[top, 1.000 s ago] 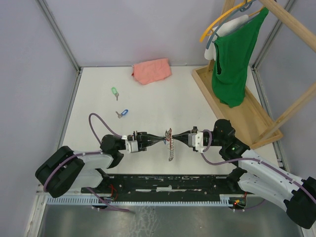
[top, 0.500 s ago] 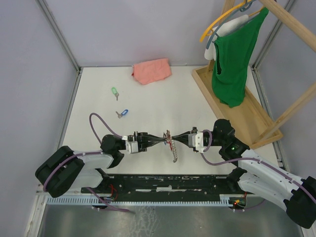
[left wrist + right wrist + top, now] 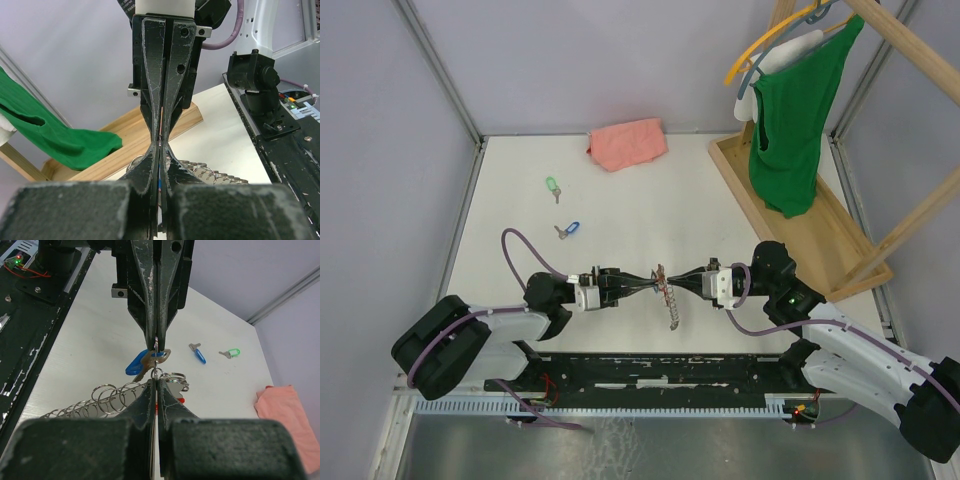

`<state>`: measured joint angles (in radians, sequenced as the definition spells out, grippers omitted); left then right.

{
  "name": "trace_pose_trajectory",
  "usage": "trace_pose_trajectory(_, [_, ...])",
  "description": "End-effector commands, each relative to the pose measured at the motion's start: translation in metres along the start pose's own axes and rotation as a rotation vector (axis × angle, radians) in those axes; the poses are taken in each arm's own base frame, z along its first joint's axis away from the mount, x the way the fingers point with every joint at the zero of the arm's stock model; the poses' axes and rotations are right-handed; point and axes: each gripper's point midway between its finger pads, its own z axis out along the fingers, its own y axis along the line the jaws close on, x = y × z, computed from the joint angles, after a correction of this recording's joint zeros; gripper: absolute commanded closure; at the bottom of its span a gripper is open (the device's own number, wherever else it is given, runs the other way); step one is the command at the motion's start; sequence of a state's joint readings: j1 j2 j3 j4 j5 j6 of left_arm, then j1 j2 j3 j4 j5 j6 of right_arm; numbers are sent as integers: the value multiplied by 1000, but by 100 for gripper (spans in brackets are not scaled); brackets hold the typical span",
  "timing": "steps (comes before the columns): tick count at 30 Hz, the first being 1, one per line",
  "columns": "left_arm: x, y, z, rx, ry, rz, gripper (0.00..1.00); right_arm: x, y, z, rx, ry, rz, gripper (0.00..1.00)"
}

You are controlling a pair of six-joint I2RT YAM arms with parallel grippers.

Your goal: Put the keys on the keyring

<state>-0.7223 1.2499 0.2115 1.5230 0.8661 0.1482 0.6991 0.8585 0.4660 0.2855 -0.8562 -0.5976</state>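
Right, starting with a blue-capped key (image 3: 136, 365), silver blade, sitting against the keyring (image 3: 112, 396) just where the two arms meet; impossible to tell whether threaded on. As for the keyring, a long string of linked silver loops, trailing away from that spot. Left gripper (image 3: 156, 341) and right gripper (image 3: 156, 382) nose to nose, jaws pressed together on both, each pinching the same thin wire loop of the keyring. Further out on the white table (image 3: 650, 200), two more keys lying flat and apart: a loose blue key (image 3: 568, 230), then a green key (image 3: 552, 186) beyond it. Pink cloth (image 3: 627, 143) at the far edge, and off to the right a green top (image 3: 790, 120) hanging over a wooden tray (image 3: 845, 245).
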Motion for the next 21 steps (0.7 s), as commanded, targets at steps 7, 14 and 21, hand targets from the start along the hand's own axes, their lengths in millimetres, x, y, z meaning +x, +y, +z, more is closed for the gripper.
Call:
trace_pose_trajectory(7, [-44, 13, 9, -15, -150, 149, 97, -33, -20, 1, 33, -89, -81, 99])
trace_pose_trajectory(14, [-44, 14, 9, -24, -147, 148, 97, -34, -18, 0, 32, -91, -76, 99])
trace_pose_trajectory(21, [-44, 17, 7, -48, -146, 152, 97, -33, -18, -1, 33, -85, -76, 99])
